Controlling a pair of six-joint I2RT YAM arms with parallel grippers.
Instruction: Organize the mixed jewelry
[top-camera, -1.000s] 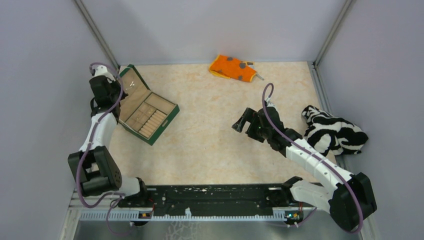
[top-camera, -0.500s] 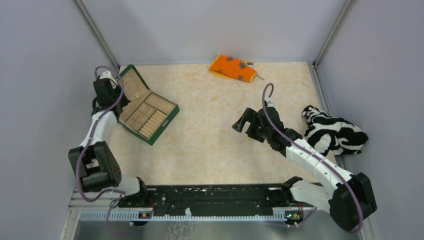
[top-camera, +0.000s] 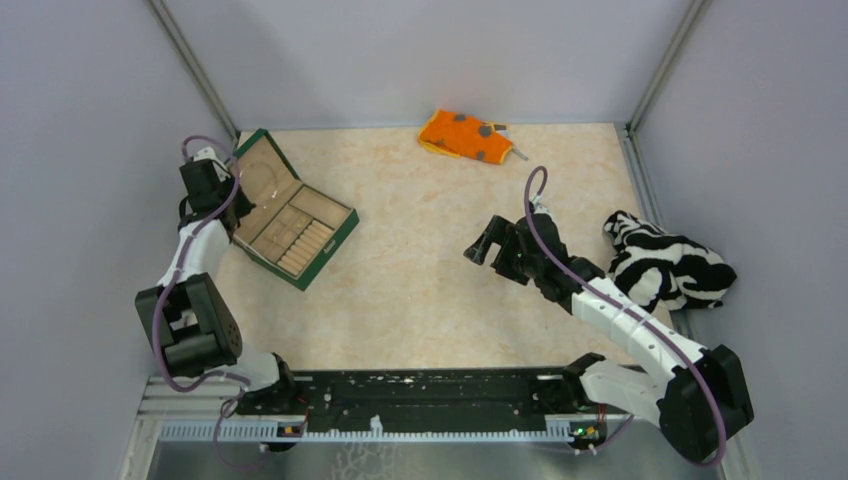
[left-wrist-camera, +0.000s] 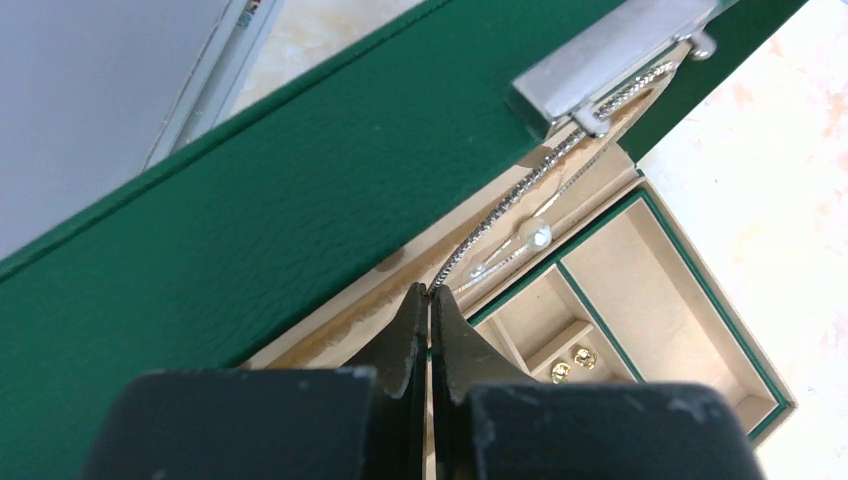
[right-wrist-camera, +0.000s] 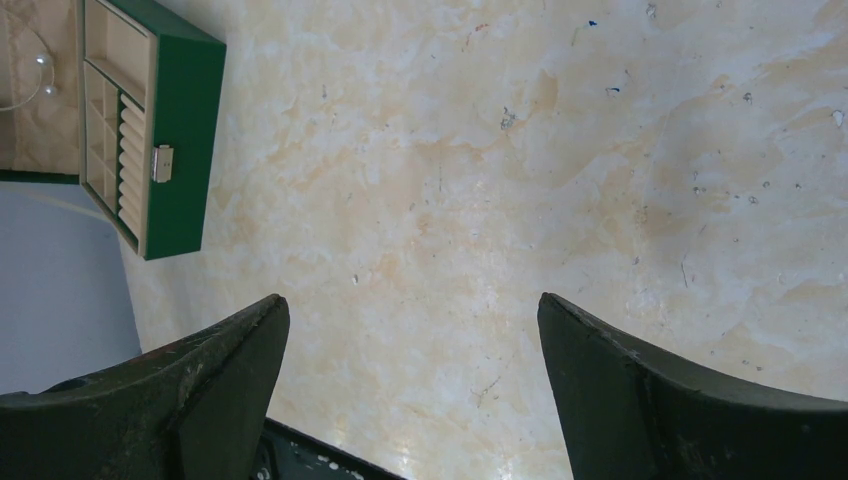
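Observation:
A thin silvery bangle hoop (left-wrist-camera: 520, 195) curves from my left fingertips up to the metal clasp (left-wrist-camera: 610, 55) of the open green jewellery box (top-camera: 300, 230). It lies against the beige lining of the raised lid (left-wrist-camera: 250, 190). My left gripper (left-wrist-camera: 430, 292) is shut on the hoop's lower end, behind the lid at the table's far left (top-camera: 205, 185). A small pale bead (left-wrist-camera: 537, 235) sits beside the hoop. Two gold studs (left-wrist-camera: 572, 366) lie in a small compartment. My right gripper (right-wrist-camera: 412, 312) is open and empty above the bare table, mid-right in the top view (top-camera: 487, 247).
An orange grey-spotted cloth (top-camera: 465, 136) lies at the back edge. A black-and-white striped cloth (top-camera: 665, 265) lies at the right wall. The box also shows in the right wrist view (right-wrist-camera: 165, 150), at its upper left. Grey walls enclose the table on three sides.
My left wrist has shifted a little toward the near side along the box lid. The right arm has not moved.

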